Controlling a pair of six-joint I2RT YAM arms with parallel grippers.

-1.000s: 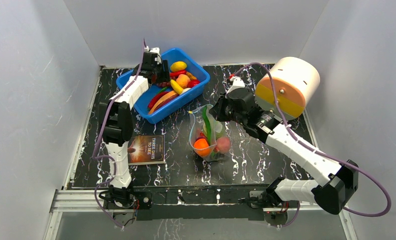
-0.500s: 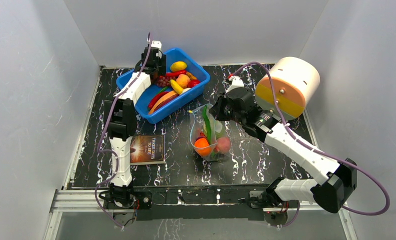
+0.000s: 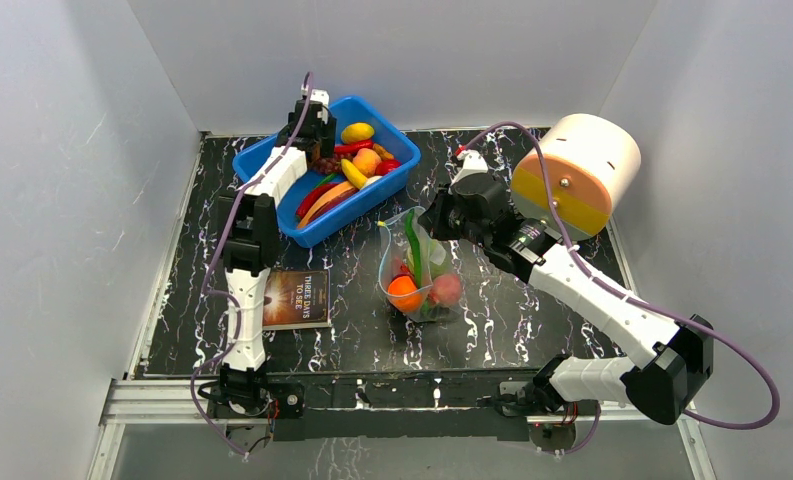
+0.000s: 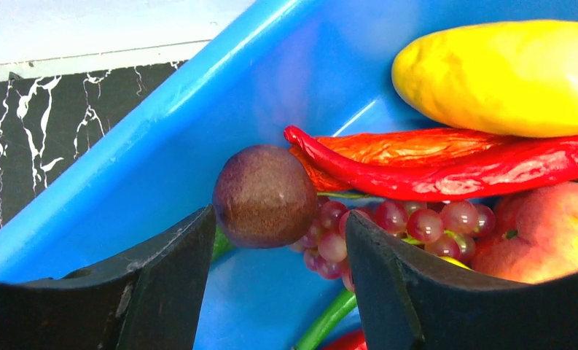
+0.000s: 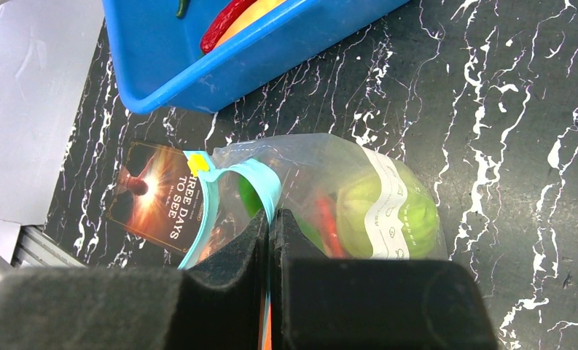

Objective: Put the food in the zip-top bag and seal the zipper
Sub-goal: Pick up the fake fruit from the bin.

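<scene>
a black bench veined in white sits inside plain white walls. the left jaws are spread and lowered into the far corner of a blue bin. a round purple onion lies between them, close against the left one, with a clear gap to the right one. just past the onion, beyond the right jaw's tip, is a bunch of grapes. a red chili stretches above the grapes, and a yellow fruit lies farther out again, both on the right-jaw side.

the right jaws are pressed together, pinching the zipper at the mouth of the zip-top bag. the blue-green strip loops up out of the pinch and away to the left, ending in a small yellow tab. the bag's clear body lies on the bench ahead of and to the right of these jaws. a green cabbage and something red show through the plastic. from above, an orange and a pink peach sit at the bag's bottom, on the near side of the jaws.

a book lies flat on the bench to the left of the bag. a cream and orange drum stands behind the right arm.
</scene>
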